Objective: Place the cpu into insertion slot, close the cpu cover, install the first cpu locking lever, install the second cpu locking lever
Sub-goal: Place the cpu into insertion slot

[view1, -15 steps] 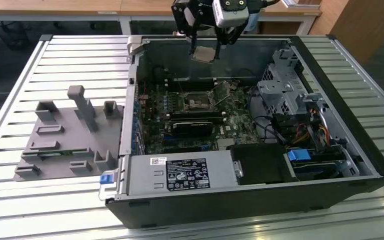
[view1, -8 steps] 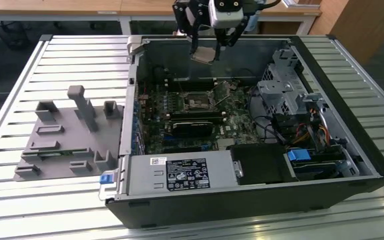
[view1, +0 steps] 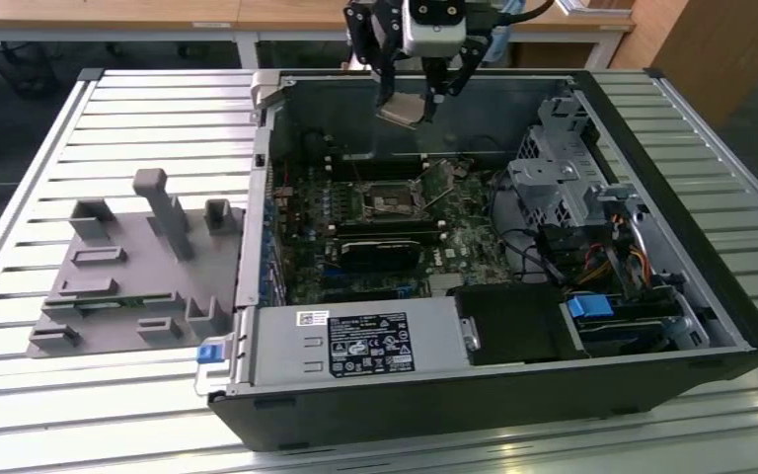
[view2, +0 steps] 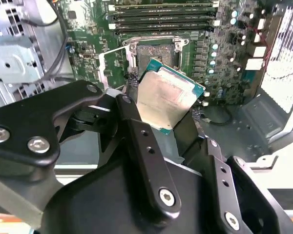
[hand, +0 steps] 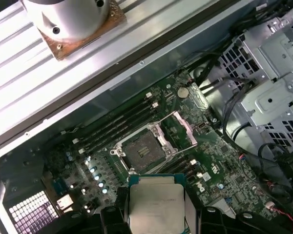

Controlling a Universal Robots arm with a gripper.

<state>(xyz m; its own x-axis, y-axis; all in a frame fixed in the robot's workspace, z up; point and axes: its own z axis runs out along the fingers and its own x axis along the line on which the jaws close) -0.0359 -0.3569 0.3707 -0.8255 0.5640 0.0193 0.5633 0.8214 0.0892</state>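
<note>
The gripper (view1: 414,97) pinches 1 cpu (view2: 166,97) by its opposite sides, tilted in the air above the open computer case (view1: 393,420), well above 1 empty insertion slot (hand: 144,152) whose 1 cpu cover (hand: 182,127) stands flipped up. The cpu looks light, thin, stiff and fragile, and is probably best held by its edges.

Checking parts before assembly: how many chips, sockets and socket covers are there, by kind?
Chip: 1
Socket: 1
Cover: 1
Total: 3
</note>
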